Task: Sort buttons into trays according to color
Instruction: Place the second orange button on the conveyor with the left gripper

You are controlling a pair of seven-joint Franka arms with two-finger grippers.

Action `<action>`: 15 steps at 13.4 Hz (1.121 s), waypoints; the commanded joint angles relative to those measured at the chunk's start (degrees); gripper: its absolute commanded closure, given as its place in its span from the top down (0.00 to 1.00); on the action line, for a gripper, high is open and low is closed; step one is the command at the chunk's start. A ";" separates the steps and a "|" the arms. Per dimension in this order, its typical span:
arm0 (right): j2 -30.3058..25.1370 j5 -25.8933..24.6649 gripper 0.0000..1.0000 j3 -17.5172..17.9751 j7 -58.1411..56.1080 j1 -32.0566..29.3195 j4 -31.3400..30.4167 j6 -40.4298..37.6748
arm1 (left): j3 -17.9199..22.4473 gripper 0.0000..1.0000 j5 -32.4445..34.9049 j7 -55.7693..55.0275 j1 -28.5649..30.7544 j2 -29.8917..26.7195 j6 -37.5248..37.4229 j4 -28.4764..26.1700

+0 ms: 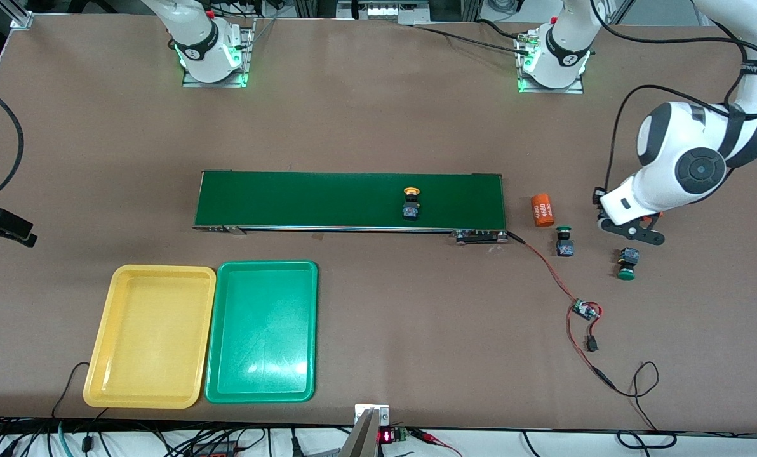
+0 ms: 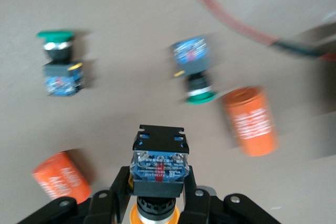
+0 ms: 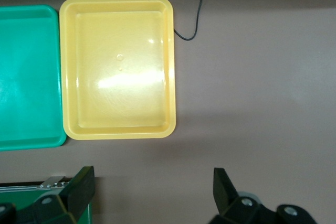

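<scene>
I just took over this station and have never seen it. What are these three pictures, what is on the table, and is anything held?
Two robot arms stand at a brown table. The wide picture looks down from across the table; the other two come from cameras on each arm's wrist.

The left gripper is shut on a yellow button, up over the left arm's end of the table, where two green buttons and an orange cylinder lie. Its wrist view shows a second orange cylinder too.

Another yellow button sits on the dark-green conveyor belt. Nearer the front camera lie the yellow tray and green tray, side by side, with no buttons in them.

The right gripper is open, with the yellow tray in its wrist view.
</scene>
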 commanded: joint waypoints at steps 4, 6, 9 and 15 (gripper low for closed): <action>0.50 1.98 1.00 0.25 -0.16 0.70 0.45 0.32 | 0.32 0.00 -7.59 -14.88 -12.40 1.73 -1.39 2.76; -0.02 2.34 1.00 0.25 -0.51 0.79 0.19 -1.52 | 0.32 0.00 -8.81 -21.21 -16.27 4.45 -1.30 5.82; -0.46 2.43 1.00 0.33 -0.60 1.14 0.36 -5.22 | 0.32 0.00 -12.40 -27.99 -19.45 7.53 -0.87 7.86; -1.34 2.51 1.00 0.42 -0.60 4.30 0.45 -6.71 | 0.32 0.00 -15.50 -31.07 -21.03 11.66 3.97 7.68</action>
